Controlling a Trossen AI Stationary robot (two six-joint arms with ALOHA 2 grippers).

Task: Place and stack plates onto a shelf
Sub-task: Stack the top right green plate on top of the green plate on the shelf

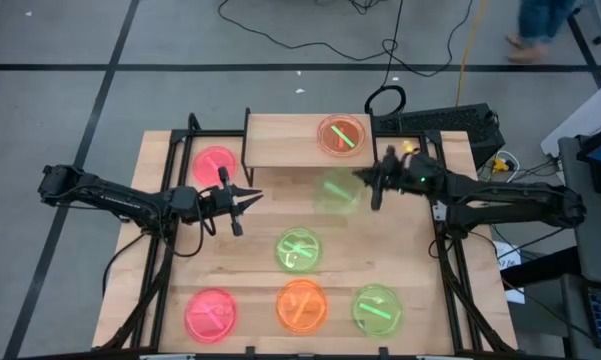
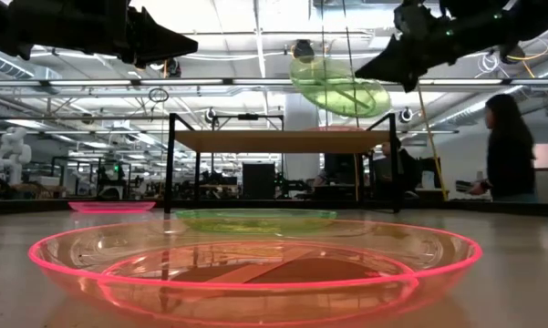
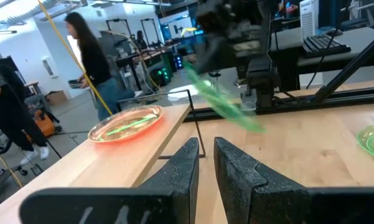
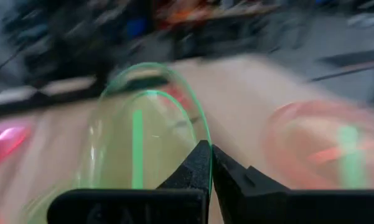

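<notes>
Green plate [image 1: 336, 192] hangs tilted in the air just in front of the shelf [image 1: 290, 141], its bright bar running lengthwise away from the right gripper [image 1: 365, 177], which pinches its rim with fingers fully closed. Two stacked plates lie flat on the shelf's right half. Left gripper [image 1: 252, 195], fingers slightly apart and empty, hovers by the shelf's left end.

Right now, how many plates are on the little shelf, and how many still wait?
Two stacked plates sit on the shelf. The right end effector holds a green plate in the air beside the shelf. Five plates still lie on the table. The left end effector holds nothing.
</notes>
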